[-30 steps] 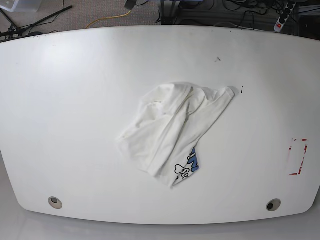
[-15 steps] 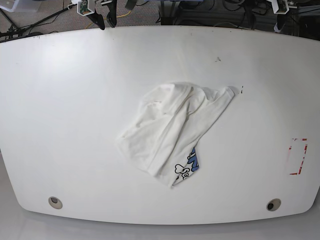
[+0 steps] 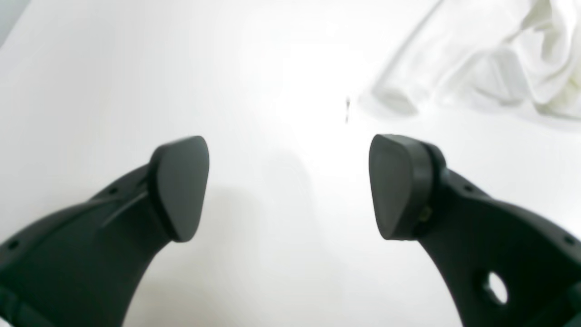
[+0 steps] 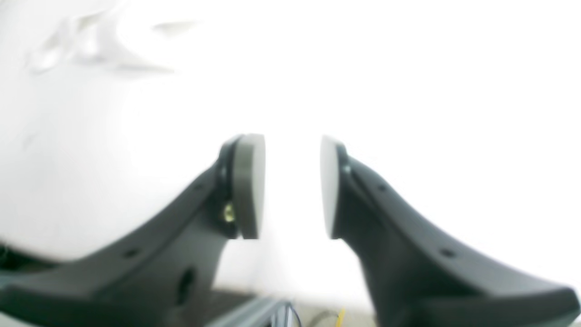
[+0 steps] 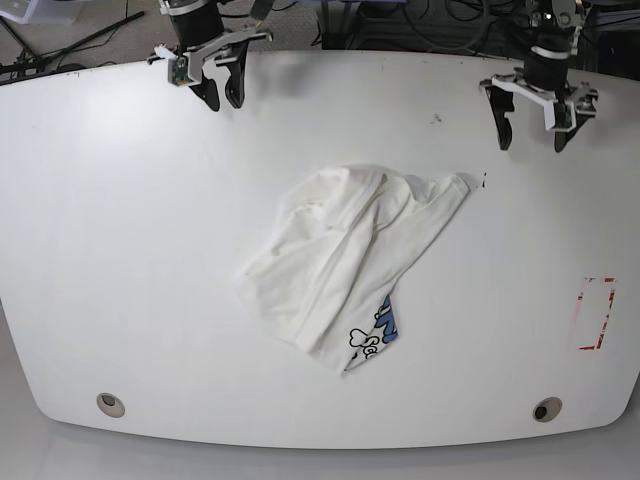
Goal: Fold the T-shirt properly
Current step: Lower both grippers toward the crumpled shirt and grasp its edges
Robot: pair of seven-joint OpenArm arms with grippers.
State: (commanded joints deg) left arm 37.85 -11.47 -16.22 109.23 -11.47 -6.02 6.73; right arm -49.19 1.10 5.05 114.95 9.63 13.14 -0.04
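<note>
So the crumpled white cotton T-shirt [image 5: 345,260] with a bit of blue print showing sits bunched mid white worktop [image 5: 120,250], while the left claw [image 5: 531,132] hovers near its sleeve with fingers wide apart and the right claw [image 5: 222,94], well away, has just a narrow gap.

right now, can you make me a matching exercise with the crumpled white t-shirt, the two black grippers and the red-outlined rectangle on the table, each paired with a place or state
Column one:
1. crumpled white T-shirt
2. left gripper
3. right gripper
4. red-outlined rectangle

Column two:
A. fingers wide apart, holding nothing
B. near the white table's edge, base view's right
C. heaped mid-table, blue print showing at one corner
D. narrow gap between the fingers, holding nothing

Pairs: 1-C, 2-A, 3-D, 4-B
</note>
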